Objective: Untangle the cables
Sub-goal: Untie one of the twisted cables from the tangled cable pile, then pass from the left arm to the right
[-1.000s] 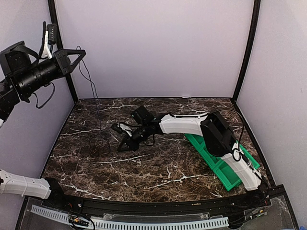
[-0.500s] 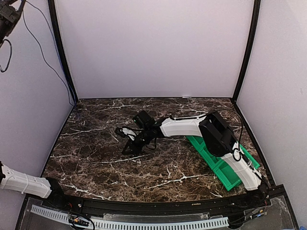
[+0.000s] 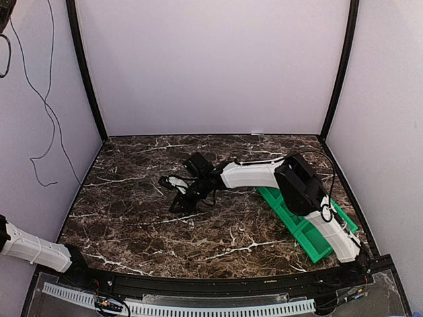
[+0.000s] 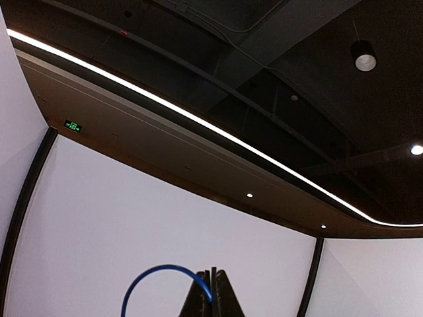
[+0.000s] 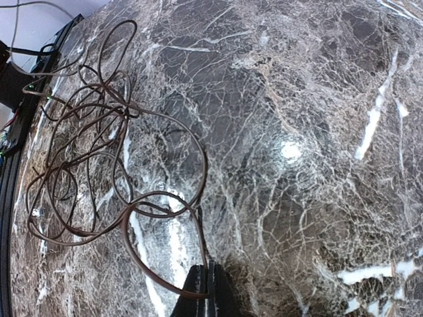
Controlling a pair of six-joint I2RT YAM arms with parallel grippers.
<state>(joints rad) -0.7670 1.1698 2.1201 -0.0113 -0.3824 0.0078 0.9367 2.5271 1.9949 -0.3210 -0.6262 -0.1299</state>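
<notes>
Marble-patterned counter (image 3: 132,224) carrying a tangle of dark cables (image 5: 99,152), which lies well left of the green tray (image 3: 301,228). The right gripper (image 5: 207,272) rests low at the tangle, jaws together on one strand. The left gripper (image 4: 213,294), pointing at the ceiling, has its jaws together, pinching a blue cable (image 4: 158,269) that arcs upward

The top camera hangs above and behind the arms (image 3: 254,173), looking down and forward across the whole table (image 3: 132,228) to the back wall (image 3: 211,66). The right wrist camera sits low and close, skimming the marble past the right pincer (image 5: 207,285) toward the cables (image 5: 79,145). That patch shows in the top view too. The left wrist camera rides high, facing upward over the left pincer (image 4: 213,298) at the ceiling (image 4: 264,79).
</notes>
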